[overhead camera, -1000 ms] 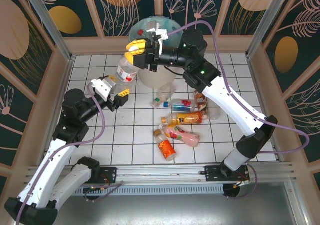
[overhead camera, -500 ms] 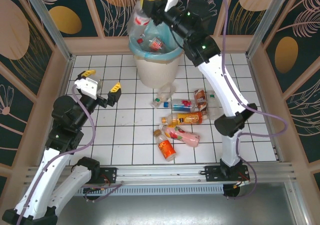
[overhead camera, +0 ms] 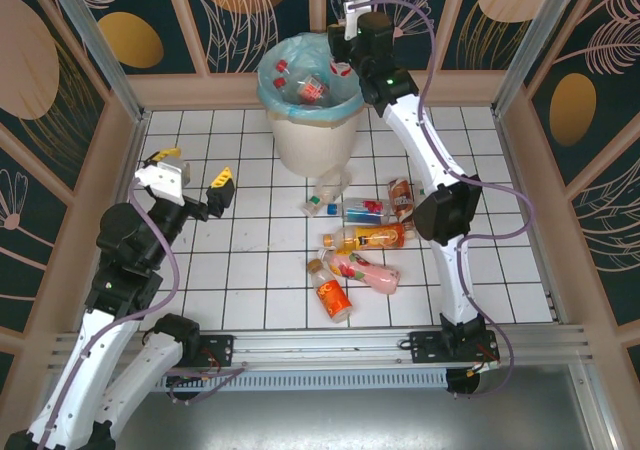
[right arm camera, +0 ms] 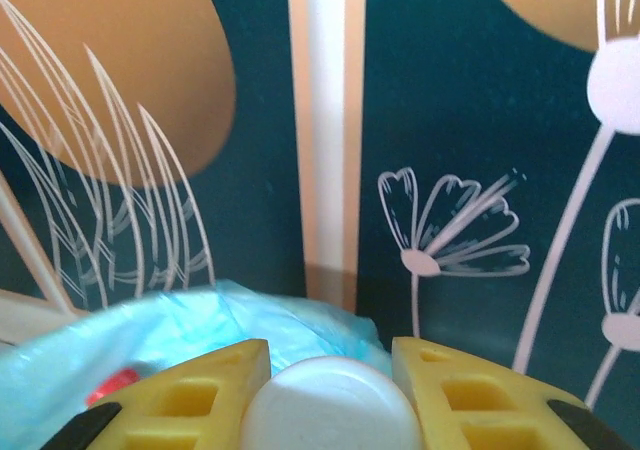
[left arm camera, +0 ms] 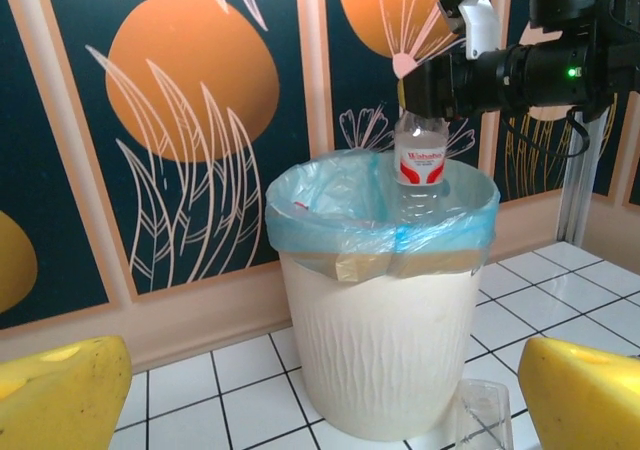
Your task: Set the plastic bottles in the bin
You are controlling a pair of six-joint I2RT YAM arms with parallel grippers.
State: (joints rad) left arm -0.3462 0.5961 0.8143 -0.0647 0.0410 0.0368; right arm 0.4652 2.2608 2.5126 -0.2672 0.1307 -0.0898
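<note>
The bin [overhead camera: 308, 142], off-white with a blue bag, stands at the back of the tiled floor and holds several plastic bottles [overhead camera: 312, 88]. My right gripper [overhead camera: 343, 62] hangs over its far right rim, shut on a clear red-labelled bottle [left arm camera: 421, 162] whose lower part dips inside the bag. In the right wrist view the yellow fingers [right arm camera: 185, 400] clamp that bottle's white round end [right arm camera: 330, 410]. My left gripper [overhead camera: 193, 168] is open and empty, left of the bin [left arm camera: 385, 340] and facing it. Several more bottles [overhead camera: 365, 238] lie on the tiles in front of the bin.
A clear bottle [overhead camera: 328, 185] lies against the bin's foot, also at the lower right of the left wrist view [left arm camera: 485, 415]. A wooden kerb [overhead camera: 200, 90] and painted wall panels close the back and sides. Open tiles [overhead camera: 250, 260] lie between the left arm and the bottle pile.
The right arm carried its bottle from left of the bin down over the rim. The left gripper opened wider and drew back to the left.
</note>
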